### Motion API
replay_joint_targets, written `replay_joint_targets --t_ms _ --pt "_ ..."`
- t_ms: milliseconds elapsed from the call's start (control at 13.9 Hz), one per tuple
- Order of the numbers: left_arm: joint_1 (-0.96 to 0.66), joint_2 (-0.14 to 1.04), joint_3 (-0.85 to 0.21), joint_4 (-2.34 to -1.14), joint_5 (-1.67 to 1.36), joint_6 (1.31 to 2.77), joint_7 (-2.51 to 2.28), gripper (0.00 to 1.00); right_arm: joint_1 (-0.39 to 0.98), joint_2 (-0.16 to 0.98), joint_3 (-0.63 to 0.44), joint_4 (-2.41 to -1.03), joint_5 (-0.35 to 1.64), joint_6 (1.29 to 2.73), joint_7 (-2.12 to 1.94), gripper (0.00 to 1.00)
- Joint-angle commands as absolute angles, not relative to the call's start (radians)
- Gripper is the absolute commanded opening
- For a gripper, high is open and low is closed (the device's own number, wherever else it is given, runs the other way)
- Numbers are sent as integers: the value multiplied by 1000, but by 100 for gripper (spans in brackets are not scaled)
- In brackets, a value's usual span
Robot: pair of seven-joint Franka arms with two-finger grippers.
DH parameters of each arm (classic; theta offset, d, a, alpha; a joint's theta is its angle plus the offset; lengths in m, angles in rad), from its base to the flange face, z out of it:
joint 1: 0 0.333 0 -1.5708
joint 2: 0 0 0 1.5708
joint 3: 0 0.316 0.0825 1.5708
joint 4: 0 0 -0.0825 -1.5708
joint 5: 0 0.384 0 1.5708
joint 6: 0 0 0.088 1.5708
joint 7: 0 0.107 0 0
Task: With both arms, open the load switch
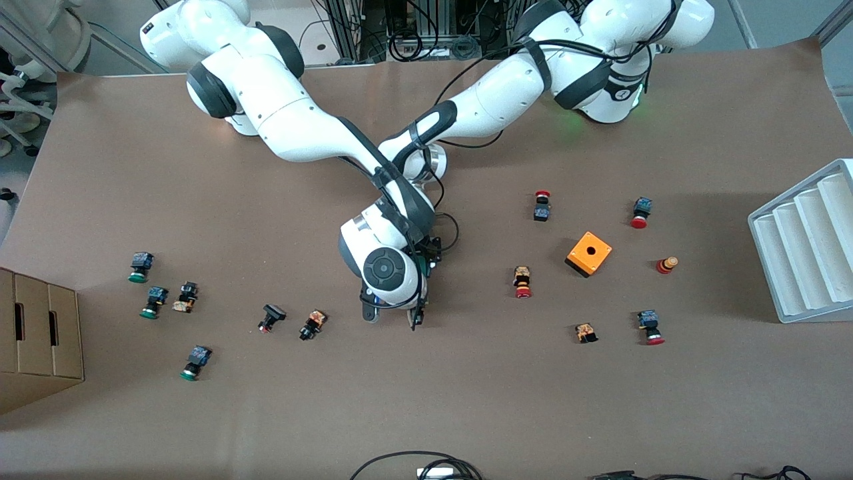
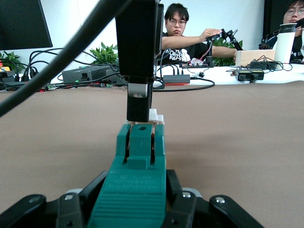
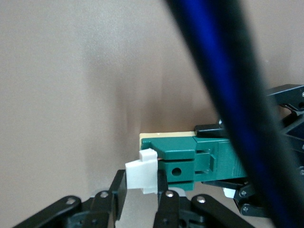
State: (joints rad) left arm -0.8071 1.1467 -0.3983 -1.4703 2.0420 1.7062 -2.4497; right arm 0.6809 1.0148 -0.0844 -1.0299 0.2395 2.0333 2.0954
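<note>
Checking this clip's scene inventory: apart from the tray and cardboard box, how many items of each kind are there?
Small push-button parts, red, green or dark capped: 12
Orange plastic cube box with round hole: 1
Green bar-shaped load switch with white block: 1
Total: 14

The green load switch (image 2: 135, 190) is being held level above the brown counter (image 1: 466, 400), its white block (image 3: 142, 175) jutting from one end.

Load switch (image 2: 135, 190): matt green plastic, ribbed top, white plastic block. Desk (image 1: 466, 400): matt brown, paper-like covering. Arms (image 1: 293, 127): glossy white shells.
</note>
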Motion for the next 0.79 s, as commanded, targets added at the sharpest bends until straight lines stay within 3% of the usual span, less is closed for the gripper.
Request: replay_joint_targets --t_ms 0,722 --pt "-821 1164 -388 -1436 2059 1718 -2437 48 680 1000 -107 -1012 287 1942 2099 26" --pt "-821 1164 -388 -1436 2059 1718 -2437 51 681 982 -109 -1023 288 1939 2100 25"
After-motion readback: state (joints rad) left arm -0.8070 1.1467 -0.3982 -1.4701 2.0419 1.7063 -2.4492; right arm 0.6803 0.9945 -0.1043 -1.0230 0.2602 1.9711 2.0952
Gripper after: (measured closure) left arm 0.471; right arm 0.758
